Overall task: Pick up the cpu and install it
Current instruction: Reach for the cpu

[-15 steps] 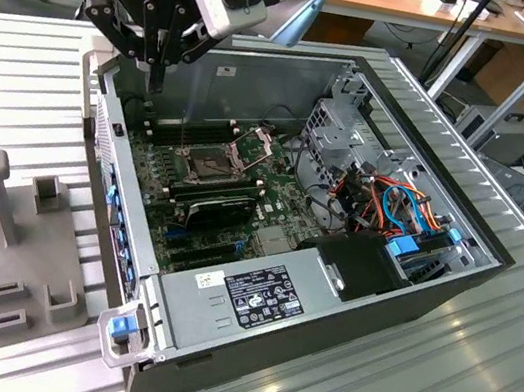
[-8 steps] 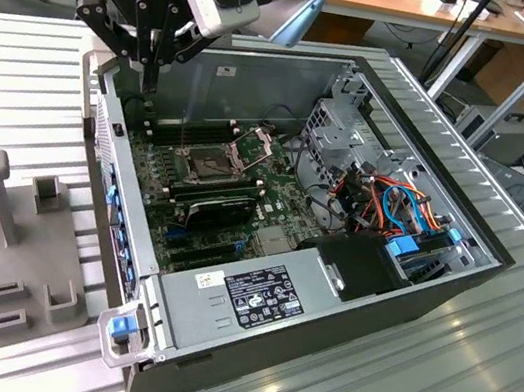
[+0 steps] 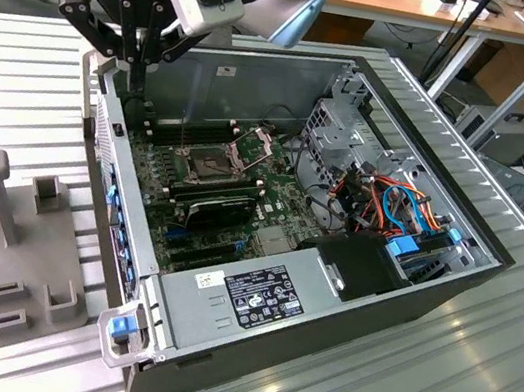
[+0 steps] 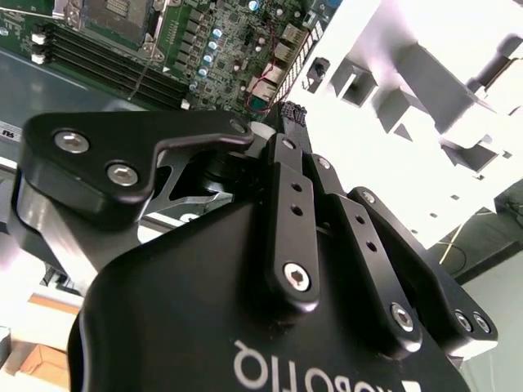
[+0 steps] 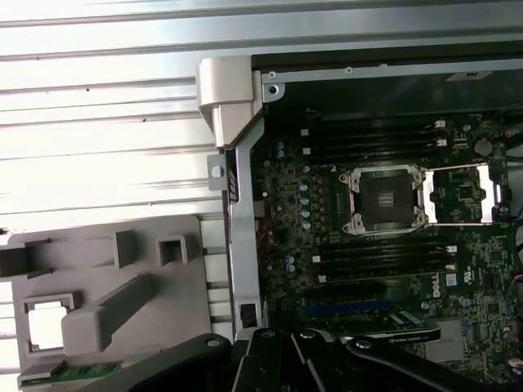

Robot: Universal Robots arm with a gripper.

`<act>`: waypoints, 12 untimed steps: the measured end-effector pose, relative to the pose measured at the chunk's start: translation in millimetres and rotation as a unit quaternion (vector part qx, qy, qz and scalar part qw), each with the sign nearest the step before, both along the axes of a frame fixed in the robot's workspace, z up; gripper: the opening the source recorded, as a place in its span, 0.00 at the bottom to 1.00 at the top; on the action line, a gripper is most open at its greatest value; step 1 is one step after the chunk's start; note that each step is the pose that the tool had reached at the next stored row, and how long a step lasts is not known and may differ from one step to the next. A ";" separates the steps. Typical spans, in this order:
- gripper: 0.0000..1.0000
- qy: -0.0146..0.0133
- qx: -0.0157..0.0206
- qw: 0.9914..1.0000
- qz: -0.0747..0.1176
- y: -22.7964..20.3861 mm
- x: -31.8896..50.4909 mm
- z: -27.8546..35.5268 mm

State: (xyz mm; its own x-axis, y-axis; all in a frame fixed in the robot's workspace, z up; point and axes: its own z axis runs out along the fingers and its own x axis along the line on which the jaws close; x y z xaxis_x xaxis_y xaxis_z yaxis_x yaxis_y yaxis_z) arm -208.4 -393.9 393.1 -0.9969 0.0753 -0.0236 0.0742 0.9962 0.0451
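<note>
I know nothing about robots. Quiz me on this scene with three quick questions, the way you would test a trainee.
1. True or false: the cpu already sits in the socket.
2. Multiple choice: in the exterior view, the gripper hangs A) above the computer case's edge on the grey tray's side, B) down inside the socket, C) over the bundle of coloured cables.
3. Fill in: the socket's metal cover plate is flipped ____.
Key: 1 false, the cpu lies in a pocket of the grey tray; 2 A; 3 open.
</note>
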 end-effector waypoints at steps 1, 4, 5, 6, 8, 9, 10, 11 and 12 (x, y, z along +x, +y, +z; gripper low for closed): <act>0.11 0.000 0.000 1.000 0.000 0.0 -1.9 0.0; 0.11 0.000 0.000 1.000 0.000 0.0 -5.8 0.0; 0.11 0.000 0.000 1.000 0.000 0.0 -6.6 0.0; 0.11 0.000 0.000 1.000 0.000 0.0 -8.1 0.0; 0.11 0.000 0.000 1.000 0.000 0.0 -11.9 0.0; 0.11 0.000 0.000 1.000 0.000 0.0 -12.7 0.0; 0.11 0.000 0.000 1.000 0.000 0.0 -13.9 0.0; 0.11 0.000 0.000 1.000 0.000 0.0 -15.3 0.0; 0.11 0.000 0.000 1.000 0.000 0.0 -16.3 0.0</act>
State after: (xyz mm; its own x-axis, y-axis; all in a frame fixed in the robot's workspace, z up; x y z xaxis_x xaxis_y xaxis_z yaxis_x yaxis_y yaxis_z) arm -224.7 -393.9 393.1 -0.9969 0.0753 -0.0236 0.0742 0.9962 0.0449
